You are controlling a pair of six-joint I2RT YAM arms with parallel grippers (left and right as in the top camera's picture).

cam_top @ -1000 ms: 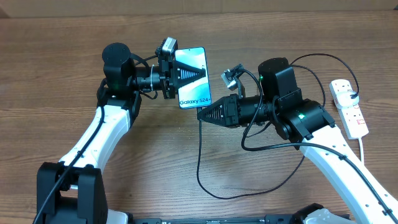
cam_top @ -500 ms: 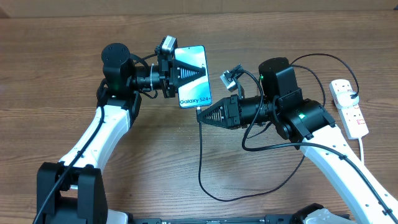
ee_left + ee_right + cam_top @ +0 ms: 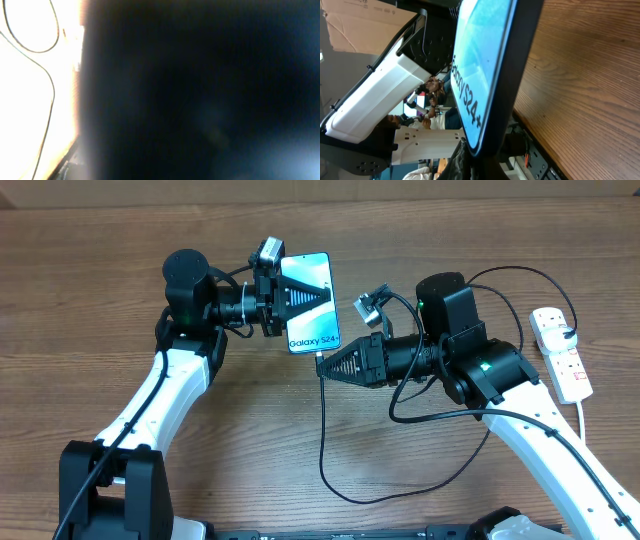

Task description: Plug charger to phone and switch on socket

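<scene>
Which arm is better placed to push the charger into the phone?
Right: the right gripper holds the charger at the bottom edge of the phone, which the left gripper holds.

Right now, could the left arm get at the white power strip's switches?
Probably not: the left end effector is shut on the phone, and the right arm lies between it and the power strip, far off to the side.

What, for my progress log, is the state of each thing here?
phone: held up, screen lit.
left gripper: shut on the phone.
charger: connector tip at the phone's bottom edge, whether seated cannot be told; cable hangs loose.
right gripper: shut on the charger's connector end.
power strip: flat on the table, black plug inserted; switch position too small to tell.
</scene>
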